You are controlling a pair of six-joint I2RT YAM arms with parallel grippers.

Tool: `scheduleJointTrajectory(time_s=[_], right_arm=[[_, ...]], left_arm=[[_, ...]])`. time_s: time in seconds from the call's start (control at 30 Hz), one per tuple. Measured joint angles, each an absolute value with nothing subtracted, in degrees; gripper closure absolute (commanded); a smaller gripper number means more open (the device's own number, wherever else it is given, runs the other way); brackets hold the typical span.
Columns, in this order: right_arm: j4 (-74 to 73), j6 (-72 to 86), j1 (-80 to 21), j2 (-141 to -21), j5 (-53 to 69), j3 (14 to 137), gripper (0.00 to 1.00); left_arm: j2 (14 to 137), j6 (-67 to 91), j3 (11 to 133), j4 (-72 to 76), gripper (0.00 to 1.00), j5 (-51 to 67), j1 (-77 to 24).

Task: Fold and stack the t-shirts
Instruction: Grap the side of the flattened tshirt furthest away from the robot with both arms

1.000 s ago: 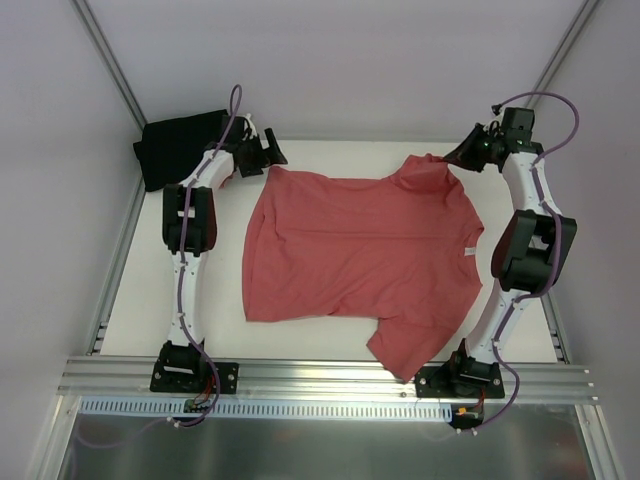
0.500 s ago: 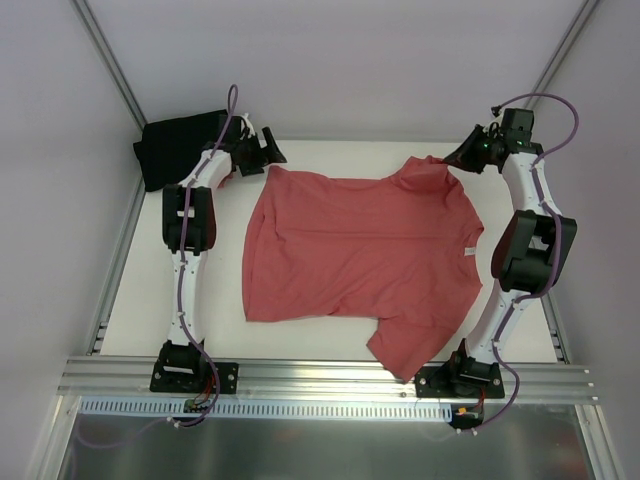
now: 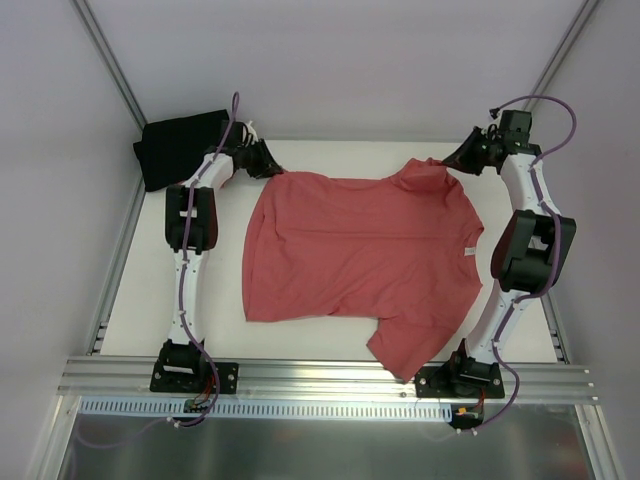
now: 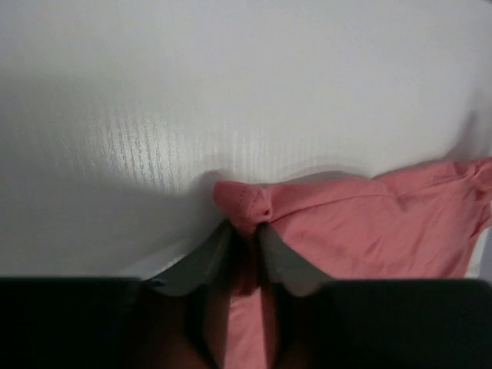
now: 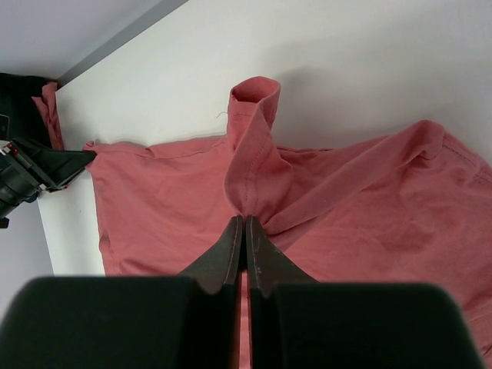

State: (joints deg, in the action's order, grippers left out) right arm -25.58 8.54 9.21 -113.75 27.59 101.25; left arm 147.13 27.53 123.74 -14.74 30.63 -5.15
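Note:
A coral-red t-shirt (image 3: 360, 260) lies spread on the white table (image 3: 215, 300), its small white label (image 3: 468, 251) toward the right side. My left gripper (image 3: 272, 168) is at the shirt's far left corner; in the left wrist view its jaws (image 4: 244, 227) pinch a bunched fold of that hem corner (image 4: 242, 201). My right gripper (image 3: 452, 162) is at the far right, and in the right wrist view it (image 5: 245, 219) is shut on a raised sleeve fold (image 5: 254, 146). A black t-shirt (image 3: 178, 145) lies folded at the far left corner behind the left arm.
A metal rail (image 3: 330, 375) runs along the near edge, and the shirt's near sleeve (image 3: 405, 350) reaches onto it. Slanted frame posts (image 3: 110, 70) stand at both far corners. White walls close in the table.
The left gripper has moved slightly right onto the shirt's far left corner and closed from wide open onto the fabric. The right arm has held still.

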Motion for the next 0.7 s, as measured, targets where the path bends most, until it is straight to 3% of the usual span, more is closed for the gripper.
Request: scheduleJointTrajectory(time_s=[0.07,0.7], right_arm=[[-25.6,8.6,9.1,-113.7,27.6,101.3,1.00],[-26.0,7.7,9.0,-109.8,27.7,99.5,1.00]], left_arm=[[147.8,27.5,123.7,-15.2,1.00,31.3,-5.1],[142.1,27.1,123.9,-17.8,1.00,32.0,-4.8]])
